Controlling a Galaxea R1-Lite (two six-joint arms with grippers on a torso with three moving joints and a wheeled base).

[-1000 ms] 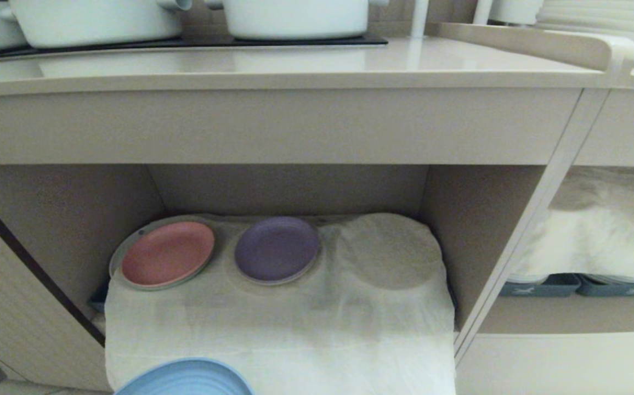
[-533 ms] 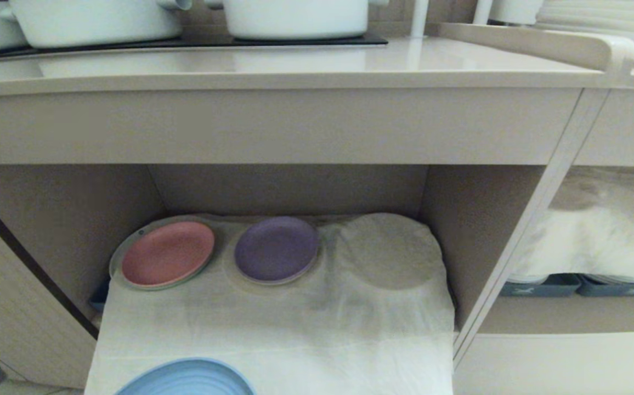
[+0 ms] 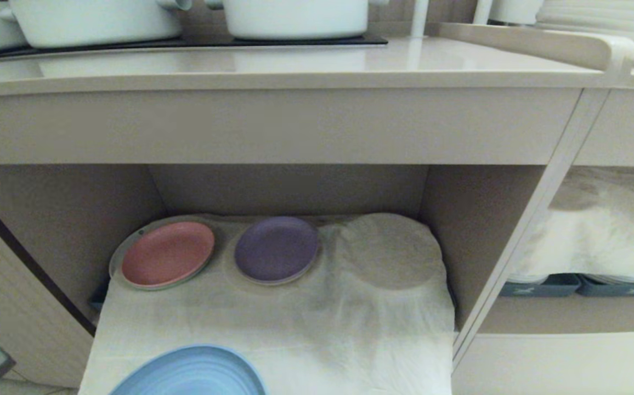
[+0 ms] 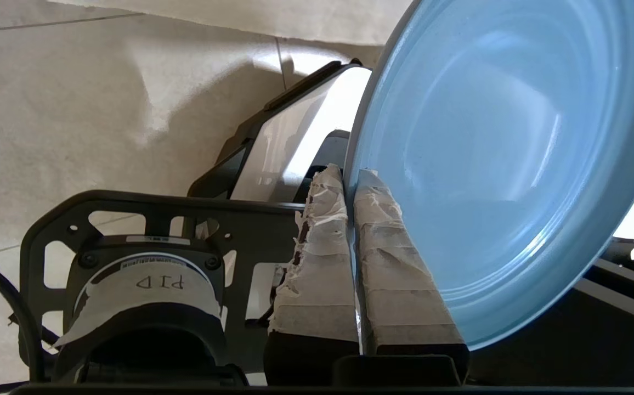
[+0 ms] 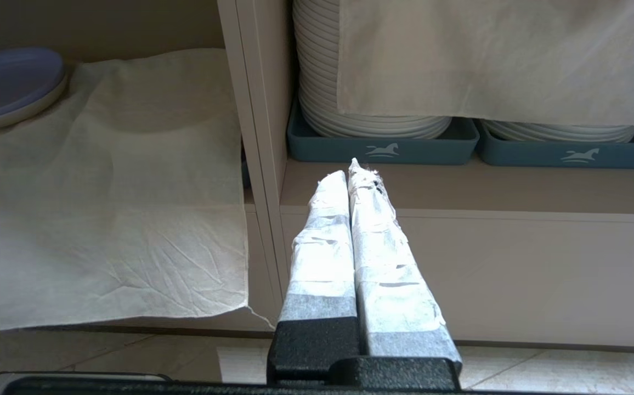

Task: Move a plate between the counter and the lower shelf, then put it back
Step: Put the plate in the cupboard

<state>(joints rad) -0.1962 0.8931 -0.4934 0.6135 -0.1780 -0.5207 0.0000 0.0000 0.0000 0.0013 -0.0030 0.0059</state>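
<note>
One light-blue plate [image 3: 191,373] at bottom left of head view, over the lower shelf [image 3: 64,219] cloth's [image 3: 295,329] front edge; left gripper [image 4: 351,178] pinches its rim. Pink plate [image 3: 167,253], purple plate [image 3: 276,248] at back. Right gripper [image 5: 352,170] closed, empty. Cloth's right half open.

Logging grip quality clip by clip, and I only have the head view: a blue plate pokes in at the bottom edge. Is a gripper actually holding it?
Observer: Yes. The left gripper is shut on the plate, its taped fingers pinching the rim.
Operator: Is the plate level?
Observer: I cannot tell from the left wrist view; floor tiles, some cloth and the robot's base show behind it.
Operator: And the right arm?
Observer: The right gripper is shut and empty, aimed at the blue-grey tray of stacked white plates.
</note>
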